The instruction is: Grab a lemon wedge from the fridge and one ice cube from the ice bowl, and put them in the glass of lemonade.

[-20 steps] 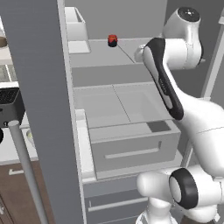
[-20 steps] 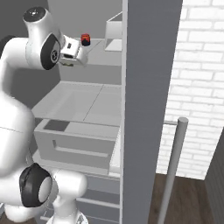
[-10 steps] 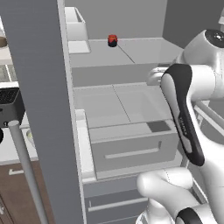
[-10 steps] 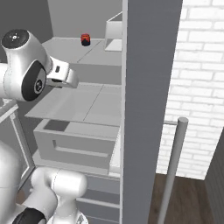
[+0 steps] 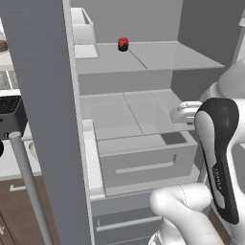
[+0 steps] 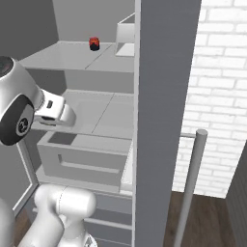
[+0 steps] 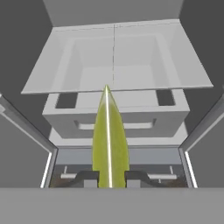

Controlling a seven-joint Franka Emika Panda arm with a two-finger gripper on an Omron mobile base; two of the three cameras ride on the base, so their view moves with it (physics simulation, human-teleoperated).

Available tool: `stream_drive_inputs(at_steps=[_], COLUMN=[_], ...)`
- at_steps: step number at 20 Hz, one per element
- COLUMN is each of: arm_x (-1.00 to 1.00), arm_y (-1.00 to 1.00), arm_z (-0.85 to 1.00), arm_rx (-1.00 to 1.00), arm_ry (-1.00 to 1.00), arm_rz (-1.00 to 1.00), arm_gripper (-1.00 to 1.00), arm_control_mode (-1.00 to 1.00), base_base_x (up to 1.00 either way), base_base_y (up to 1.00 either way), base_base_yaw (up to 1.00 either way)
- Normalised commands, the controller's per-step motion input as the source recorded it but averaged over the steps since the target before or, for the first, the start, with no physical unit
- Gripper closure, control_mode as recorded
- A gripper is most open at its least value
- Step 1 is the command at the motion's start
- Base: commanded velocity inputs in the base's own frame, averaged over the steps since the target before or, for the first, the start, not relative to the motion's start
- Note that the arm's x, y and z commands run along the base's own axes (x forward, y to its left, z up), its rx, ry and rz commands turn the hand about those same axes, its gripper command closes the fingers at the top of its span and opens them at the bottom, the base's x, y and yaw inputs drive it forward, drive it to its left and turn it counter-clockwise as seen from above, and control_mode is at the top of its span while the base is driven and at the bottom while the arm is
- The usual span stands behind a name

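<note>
One lemon wedge (image 7: 109, 140) pinched in tool (image 7: 109, 177), open fridge (image 5: 43, 95) ahead

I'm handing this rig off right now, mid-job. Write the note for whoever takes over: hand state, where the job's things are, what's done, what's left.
Hand: shut on the lemon wedge, a yellow-green sliver standing up between the finger tips in the hand view.
Position: the hand is in front of the open fridge, higher than the pulled-out drawer, looking down at it.
Other: a small red-topped item sits on the upper shelf; leave it.
Done: fridge opened, wedge picked.
Left: carry the wedge to the glass of lemonade and drop it in, then fetch one ice cube from the ice bowl and add it too. Those three are out of frame at present.
</note>
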Motion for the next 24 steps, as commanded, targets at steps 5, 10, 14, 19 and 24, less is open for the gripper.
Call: stream_drive_inputs(at_steps=[5,10,14,19,24], arm_x=[-0.4,-0.41,-0.19,-0.07,-0.2], arm_y=[0.0,-0.02,0.0,0.0,0.0], arm_z=[-0.26,-0.27,-0.13,-0.01,0.0], arm_rx=[0.0,0.0,0.0,0.0,0.0], arm_ry=[0.13,0.1,0.12,0.01,0.0], arm_rz=[0.0,0.0,0.0,0.0,0.01], arm_gripper=[1.0,1.0,1.0,1.0,1.0], arm_control_mode=[-1.0,-1.0,-1.0,-1.0,-1.0], base_base_x=[0.0,0.0,0.0,0.0,0.0], base_base_y=[0.0,0.0,0.0,0.0,0.0], base_base_yaw=[0.0,0.0,0.0,0.0,0.0])
